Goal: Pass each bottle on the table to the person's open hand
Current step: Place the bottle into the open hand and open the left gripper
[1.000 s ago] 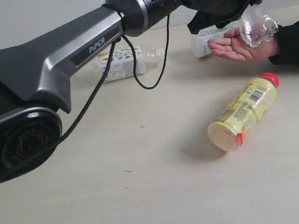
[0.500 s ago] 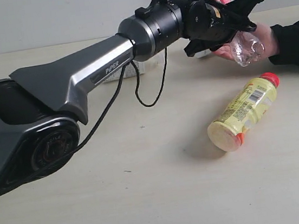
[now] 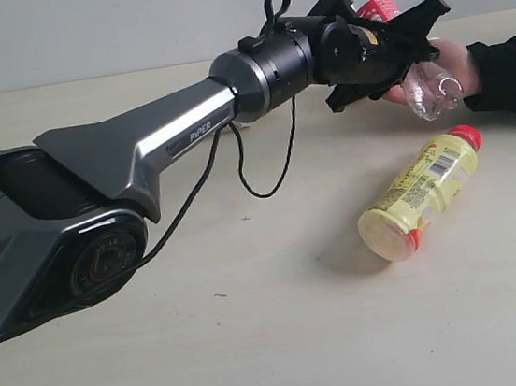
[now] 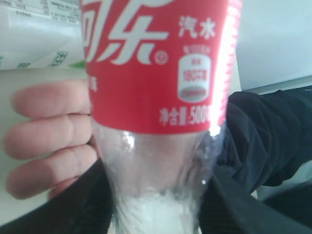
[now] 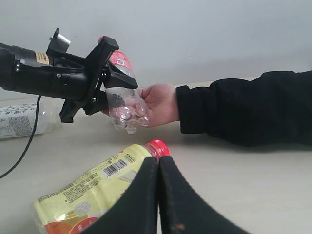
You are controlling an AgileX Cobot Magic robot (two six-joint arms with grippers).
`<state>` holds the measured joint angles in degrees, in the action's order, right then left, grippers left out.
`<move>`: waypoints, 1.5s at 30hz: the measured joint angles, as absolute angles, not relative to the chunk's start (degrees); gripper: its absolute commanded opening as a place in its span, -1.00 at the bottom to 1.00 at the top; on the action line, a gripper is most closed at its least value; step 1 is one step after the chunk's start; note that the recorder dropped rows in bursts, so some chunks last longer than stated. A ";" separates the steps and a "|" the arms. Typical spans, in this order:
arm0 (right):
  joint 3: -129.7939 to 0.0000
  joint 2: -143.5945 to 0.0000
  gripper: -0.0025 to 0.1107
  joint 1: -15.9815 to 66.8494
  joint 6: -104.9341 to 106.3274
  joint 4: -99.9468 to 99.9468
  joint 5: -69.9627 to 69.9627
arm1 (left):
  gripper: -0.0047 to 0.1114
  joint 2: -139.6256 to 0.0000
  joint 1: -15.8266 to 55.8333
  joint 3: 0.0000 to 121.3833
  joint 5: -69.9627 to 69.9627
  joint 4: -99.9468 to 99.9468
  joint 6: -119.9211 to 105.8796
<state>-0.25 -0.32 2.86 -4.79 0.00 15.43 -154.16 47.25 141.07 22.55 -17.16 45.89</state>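
1. While the left jaws clamp the red-label bottle between them, its clear base sits at the palm of the hand.
2. Right jaws are pressed together, empty; the yellow bottle lies on the bench.

A plain wall, pale grey with a slight blue tone, fills the back and meets the far edge of the table. The table is flat and pale beige, with faint wood grain and a few tiny dark specks. The light is soft and even; shadows on the table are weak.
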 measured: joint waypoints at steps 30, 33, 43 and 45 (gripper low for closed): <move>-0.25 -0.32 -0.96 2.86 -4.79 0.00 15.43 | -0.08 -157.00 44.22 141.07 23.86 -52.38 20.21; -0.25 -0.32 -0.96 2.86 -4.79 0.00 15.43 | -0.01 -157.00 44.22 141.07 23.95 -52.98 19.96; -0.25 -0.32 -0.96 2.86 -4.79 0.00 15.43 | -0.01 -157.00 44.22 141.07 24.09 -53.23 19.85; -0.25 -0.32 -0.96 2.86 -4.79 0.00 15.43 | -0.01 -157.00 44.22 141.07 24.09 -53.23 19.85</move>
